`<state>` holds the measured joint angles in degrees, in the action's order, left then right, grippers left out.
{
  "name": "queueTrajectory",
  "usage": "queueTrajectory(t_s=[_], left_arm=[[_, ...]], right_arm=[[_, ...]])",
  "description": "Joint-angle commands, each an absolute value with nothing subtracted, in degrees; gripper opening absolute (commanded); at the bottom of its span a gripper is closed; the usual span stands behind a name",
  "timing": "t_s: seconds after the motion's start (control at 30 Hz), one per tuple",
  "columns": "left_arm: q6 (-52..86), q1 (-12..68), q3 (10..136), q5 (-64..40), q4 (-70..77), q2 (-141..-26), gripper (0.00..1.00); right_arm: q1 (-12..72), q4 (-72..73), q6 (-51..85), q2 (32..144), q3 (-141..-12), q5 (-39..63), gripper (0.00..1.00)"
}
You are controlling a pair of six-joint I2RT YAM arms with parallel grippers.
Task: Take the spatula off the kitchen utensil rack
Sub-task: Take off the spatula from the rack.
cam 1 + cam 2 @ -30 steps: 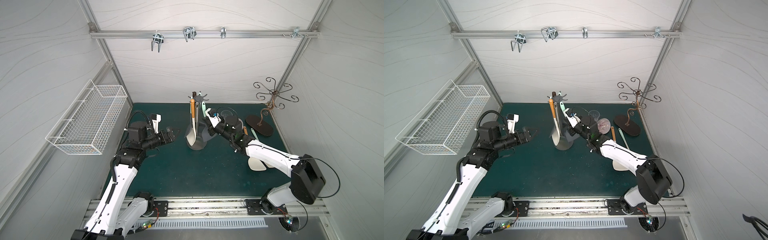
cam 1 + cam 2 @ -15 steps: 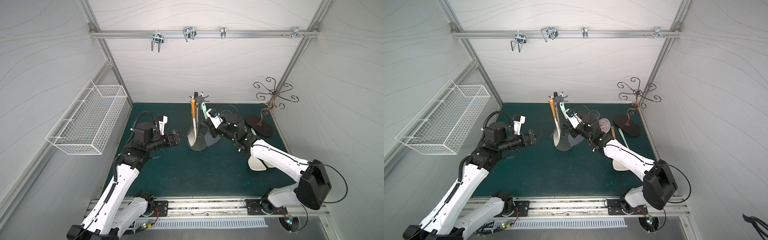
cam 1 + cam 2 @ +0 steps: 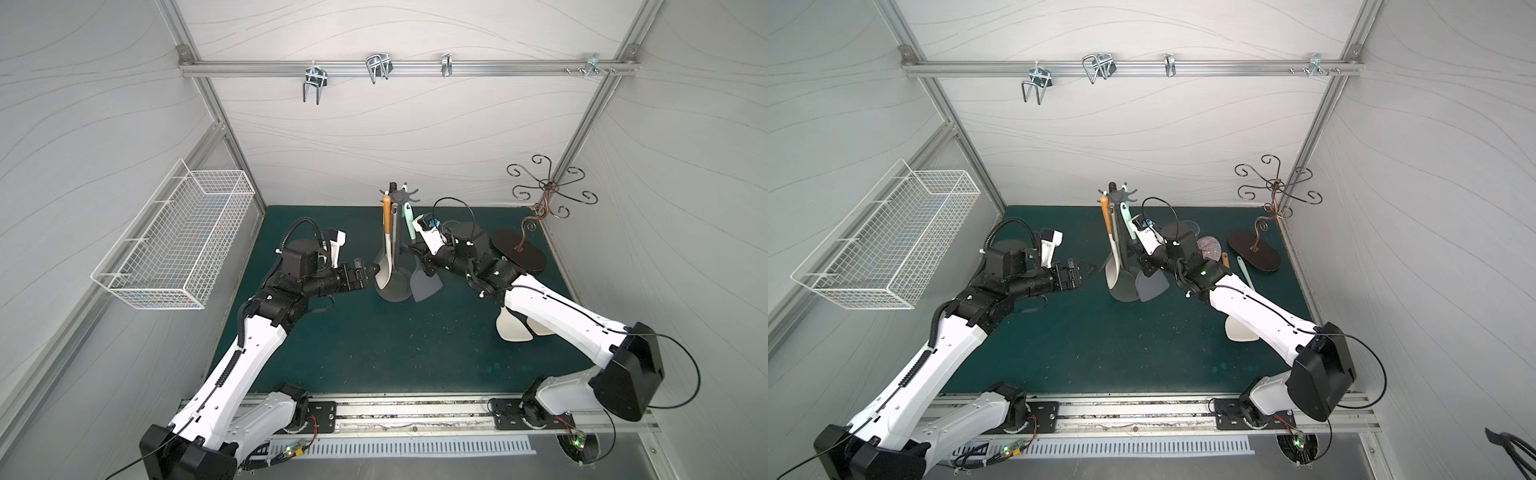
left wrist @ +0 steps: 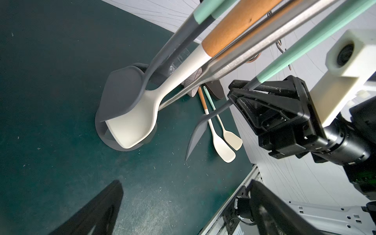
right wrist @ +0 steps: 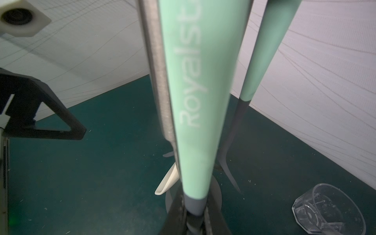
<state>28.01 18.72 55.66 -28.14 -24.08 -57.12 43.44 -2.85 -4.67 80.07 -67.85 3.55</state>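
The dark grey kitchen utensil rack [image 3: 398,196] [image 3: 1118,195] stands mid-mat with several utensils hanging from its crown. One is the spatula, with a mint handle [image 5: 195,101] and a grey blade [image 3: 424,283] [image 4: 196,138]. My right gripper [image 3: 419,255] [image 3: 1144,259] [image 5: 193,215] is shut on its grey neck just under the mint handle; the left wrist view shows this grip [image 4: 242,89]. The handle's top still sits by the crown's prongs. My left gripper [image 3: 370,270] [image 3: 1087,271] [image 4: 183,193] is open and holds nothing, close beside a white spoon [image 4: 132,126] low on the rack.
A bronze curly stand [image 3: 548,195] rises on its dark oval base [image 3: 519,251] at the back right. Two white spatulas [image 4: 223,146] lie on the mat under my right arm. A clear glass cup [image 5: 327,207] sits behind the rack. A white wire basket [image 3: 178,249] hangs on the left wall.
My left gripper has moved right, up to the rack's lower part. My right gripper has stayed shut on the spatula and shifted slightly away from the rack.
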Motion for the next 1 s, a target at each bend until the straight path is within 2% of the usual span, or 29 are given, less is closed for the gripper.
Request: queueTrajectory(t_s=[0.0, 0.67, 0.97], left_arm=[[26.6, 20.1, 58.6, -26.2, -21.6, -57.4, 1.0], [25.2, 22.9, 63.7, -26.3, -23.1, -59.0, 1.0], [23.4, 23.7, 64.3, -25.2, -26.1, -59.7, 1.0]], right_arm=[[42.8, -3.9, -1.6, 76.7, -71.0, 6.1, 0.0], [39.7, -15.9, 2.8, 73.5, -78.5, 17.1, 0.0], [39.7, -28.7, 3.6, 73.4, -83.2, 15.2, 0.0]])
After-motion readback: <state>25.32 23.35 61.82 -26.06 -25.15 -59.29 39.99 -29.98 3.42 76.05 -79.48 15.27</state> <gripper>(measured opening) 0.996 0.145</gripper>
